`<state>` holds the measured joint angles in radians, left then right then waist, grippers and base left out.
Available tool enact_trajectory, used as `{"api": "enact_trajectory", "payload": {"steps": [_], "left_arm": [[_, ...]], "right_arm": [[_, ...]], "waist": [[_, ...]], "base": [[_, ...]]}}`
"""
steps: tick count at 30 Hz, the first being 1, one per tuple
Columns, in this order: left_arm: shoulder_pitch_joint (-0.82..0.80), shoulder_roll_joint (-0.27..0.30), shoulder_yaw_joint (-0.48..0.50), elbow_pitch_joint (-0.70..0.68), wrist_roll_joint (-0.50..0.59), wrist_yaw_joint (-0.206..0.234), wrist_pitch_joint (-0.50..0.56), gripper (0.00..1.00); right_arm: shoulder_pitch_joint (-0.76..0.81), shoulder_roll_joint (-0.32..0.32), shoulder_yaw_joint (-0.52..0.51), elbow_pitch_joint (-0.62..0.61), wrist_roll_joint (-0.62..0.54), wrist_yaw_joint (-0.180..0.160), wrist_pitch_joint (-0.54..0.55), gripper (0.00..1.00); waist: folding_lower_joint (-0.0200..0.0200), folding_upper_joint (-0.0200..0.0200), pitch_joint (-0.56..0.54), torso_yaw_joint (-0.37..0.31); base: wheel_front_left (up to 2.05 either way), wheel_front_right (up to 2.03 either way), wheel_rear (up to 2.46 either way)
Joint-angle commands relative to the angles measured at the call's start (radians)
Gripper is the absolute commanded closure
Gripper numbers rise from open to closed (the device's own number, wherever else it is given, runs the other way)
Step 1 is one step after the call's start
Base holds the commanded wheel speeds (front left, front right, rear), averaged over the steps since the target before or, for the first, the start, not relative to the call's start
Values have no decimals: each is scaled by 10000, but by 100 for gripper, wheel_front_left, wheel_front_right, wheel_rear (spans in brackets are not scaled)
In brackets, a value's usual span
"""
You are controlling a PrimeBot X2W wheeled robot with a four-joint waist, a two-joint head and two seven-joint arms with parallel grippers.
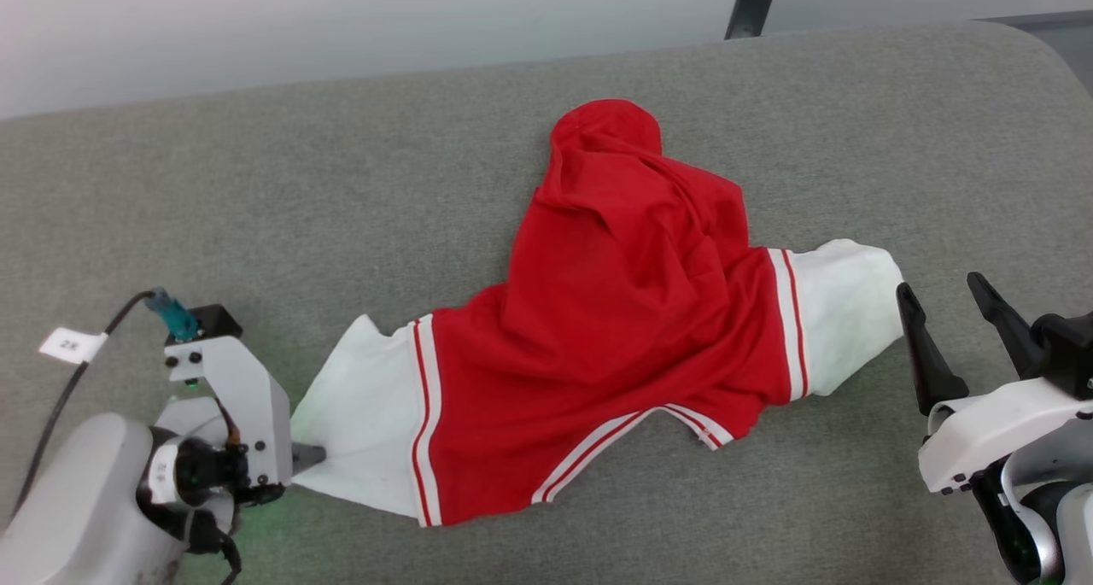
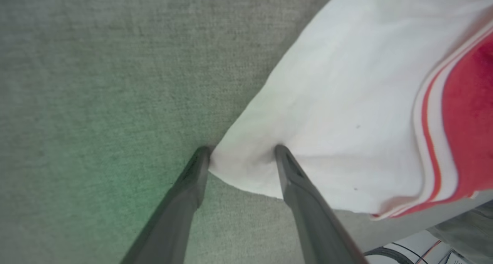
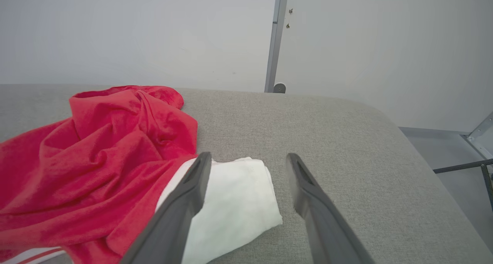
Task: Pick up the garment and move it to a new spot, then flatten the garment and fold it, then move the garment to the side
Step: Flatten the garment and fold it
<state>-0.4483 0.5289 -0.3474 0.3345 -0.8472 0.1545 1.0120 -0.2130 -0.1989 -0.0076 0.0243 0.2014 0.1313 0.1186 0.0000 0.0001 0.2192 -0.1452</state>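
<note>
The garment is lying crumpled on the table. The left gripper is straddling one white sleeve tip, jaws wide. The right gripper, also wide, is hovering just beside the other sleeve. This is probably the flattening step; the next move is calling for pinching both sleeves and pulling them apart.

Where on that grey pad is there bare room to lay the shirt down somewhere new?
Widest bare patch: the grey pad left of the red T-shirt, beyond the left gripper. Another lies back right, beyond the right gripper. It is crowded at the T-shirt's two ends, by the grippers.
</note>
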Motion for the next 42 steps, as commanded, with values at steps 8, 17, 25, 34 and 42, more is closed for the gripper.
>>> {"api": "enact_trajectory", "payload": {"steps": [8,17,25,34,42], "left_arm": [[184,-627,-348,348,-139,-20,-42,100],[-367,-836,-384,306,-79,-285,-411,100],[-764,-1161,-544,435,-50,-488,-635,100],[-1156,-1358,-593,634,-76,-709,-864,100],[-1489,-1428,-575,987,-111,-904,-1047,100]], "right_arm": [[-53,-378,262,57,904,-13,2115,0],[-863,-1235,454,261,1644,-11,5260,0],[-1583,-1690,194,936,1679,-11,6734,0],[-2183,-1689,-84,2365,1614,-11,7600,0],[-2785,-1353,151,4498,1611,-13,8535,100]], "waist": [[0,-1,197,237],[0,-1,517,629],[0,-1,728,1119],[0,-1,1090,1550],[0,-1,1270,1752]], "base": [[0,0,0],[0,0,0],[0,0,0],[0,0,0],[0,0,0]]}}
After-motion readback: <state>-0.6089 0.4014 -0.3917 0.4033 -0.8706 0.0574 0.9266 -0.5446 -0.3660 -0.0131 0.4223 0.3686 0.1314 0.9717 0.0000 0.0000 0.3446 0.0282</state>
